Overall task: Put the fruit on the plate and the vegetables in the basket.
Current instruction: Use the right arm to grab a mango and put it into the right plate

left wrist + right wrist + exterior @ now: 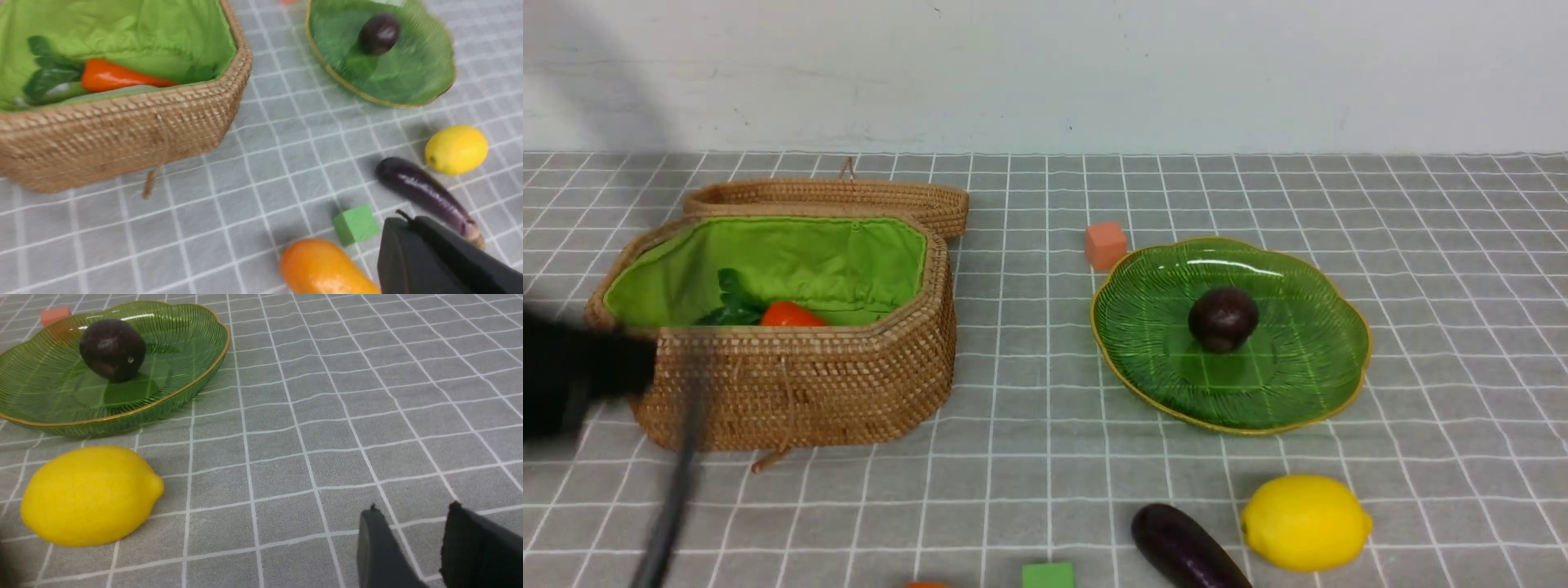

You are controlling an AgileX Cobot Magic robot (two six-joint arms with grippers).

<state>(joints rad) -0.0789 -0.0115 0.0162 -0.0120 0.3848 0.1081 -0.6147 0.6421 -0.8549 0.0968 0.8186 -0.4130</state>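
Observation:
The wicker basket [792,384] stands open at the left with the carrot [791,315] and green leaves inside. On the green plate [1307,384] rests the round maroon fruit [1223,318]. The lemon [1305,523] and the eggplant [1184,547] lie on the cloth in front of the plate. An orange-yellow mango-like fruit [322,267] lies on the cloth, away from my left gripper [408,218], which is shut and holds nothing. My right gripper [412,508] is open and empty over bare cloth, to the right of the lemon [90,496].
A green cube [355,224] sits between the mango-like fruit and the eggplant [421,192]. An orange cube [1106,245] stands behind the plate's left rim. The basket's lid [833,196] lies open behind it. My blurred left arm [572,376] crosses the basket's front left corner.

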